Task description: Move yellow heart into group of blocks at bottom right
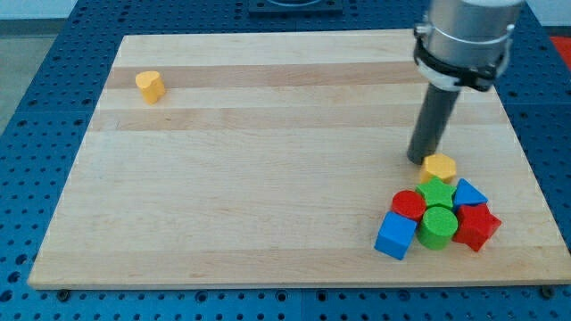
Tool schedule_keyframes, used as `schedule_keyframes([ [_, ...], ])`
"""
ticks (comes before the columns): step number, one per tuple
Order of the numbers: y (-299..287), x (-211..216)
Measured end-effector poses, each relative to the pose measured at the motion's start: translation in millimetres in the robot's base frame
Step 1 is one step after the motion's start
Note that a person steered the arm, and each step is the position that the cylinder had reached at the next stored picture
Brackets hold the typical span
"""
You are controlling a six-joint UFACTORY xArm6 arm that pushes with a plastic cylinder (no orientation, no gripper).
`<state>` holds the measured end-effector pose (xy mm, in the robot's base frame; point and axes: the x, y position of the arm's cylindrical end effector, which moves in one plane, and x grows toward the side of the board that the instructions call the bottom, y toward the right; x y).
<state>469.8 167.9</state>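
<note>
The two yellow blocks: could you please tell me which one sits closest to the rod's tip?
The yellow hexagon at the group's top, just right of my tip; the yellow heart lies far off at the view's top left.

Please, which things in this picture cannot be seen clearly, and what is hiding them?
- Arm above my tip: cut off by the camera view's top edge.
- Green star: its lower part is covered by the green cylinder.
- Red cylinder: partly hidden behind the blue cube.
- Yellow heart: small, so its heart outline is hard to confirm.
</note>
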Motion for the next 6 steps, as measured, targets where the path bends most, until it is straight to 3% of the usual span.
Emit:
schedule_keyframes([
  [3, 16.7, 6.9],
  [5, -0.3, -61.4],
  [6, -47.1, -103.9],
])
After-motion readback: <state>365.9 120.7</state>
